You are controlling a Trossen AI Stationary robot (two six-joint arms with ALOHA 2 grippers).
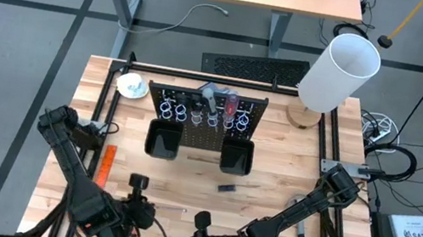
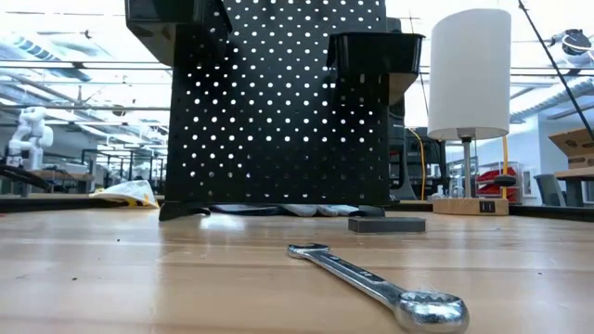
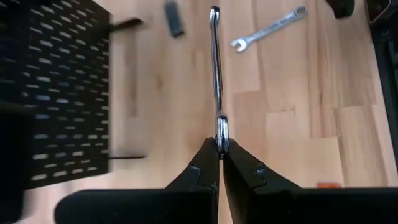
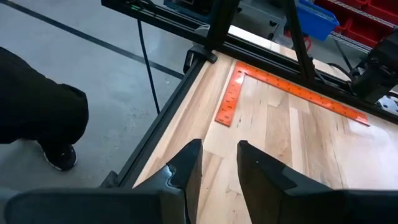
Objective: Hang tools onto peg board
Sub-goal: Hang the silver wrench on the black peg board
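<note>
At the near edge of the bench, a silver wrench is held by its end in the left claw, closed tightly on it. It should be carried level to the peg board and lowered slowly through a free ring (several are already filled). The right claw, partly open and empty, waits near the bench's front. A second wrench lies on the bench.

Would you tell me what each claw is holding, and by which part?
The left claw pinches a silver wrench by one end; the right claw holds nothing.
</note>
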